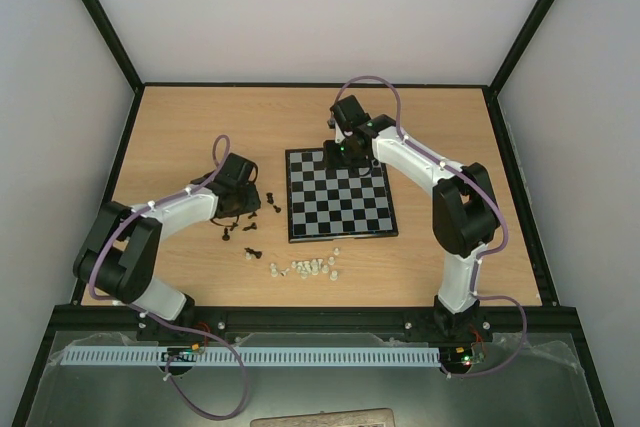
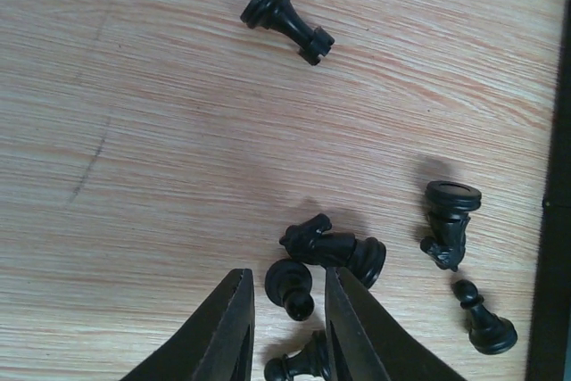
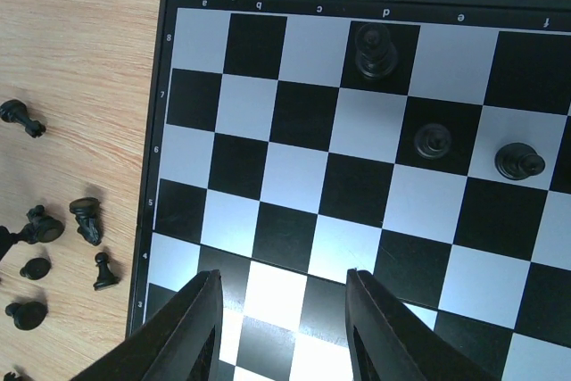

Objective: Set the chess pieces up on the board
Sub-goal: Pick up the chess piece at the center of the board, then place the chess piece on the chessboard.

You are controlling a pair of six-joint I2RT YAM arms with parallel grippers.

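The small square chessboard (image 1: 350, 209), with black and pale grey squares and a black rim, lay flat near the middle of the light wooden tabletop (image 1: 200, 117). It sat well apart from the black frame (image 1: 118, 162) along the table's sides. A band of wood separated its left rim from the tiny black plastic chessmen (image 2: 335, 249) scattered just beside it.

The left claw (image 2: 287, 318) stood open low over this scatter. One upright pawn (image 2: 290, 287) sat in the gap between its fingers, and nothing was pinched. The right claw (image 3: 284, 314) hung open and empty over the board's left-hand files, near rows 3 and 4.

Three black chessmen stood on the board. A tall piece (image 3: 376, 49) was on the d square of row 8, and two shorter ones (image 3: 434, 140) (image 3: 517, 161) were a rank or two nearer, toward files e and f.

The left wrist view showed six loose black pieces:
- a rook (image 2: 287, 17) on its side, apart from the rest
- two tipped knights
- two pawns
- one piece cut off by the bottom edge

The right wrist view showed at least six beside the board, and those at the left margin were cropped.

A cluster of whitish translucent chessmen (image 1: 305, 269) lay near the board's front edge, between it and the arm bases. They were too small to count. From overhead, the left claw hid part of the black scatter.
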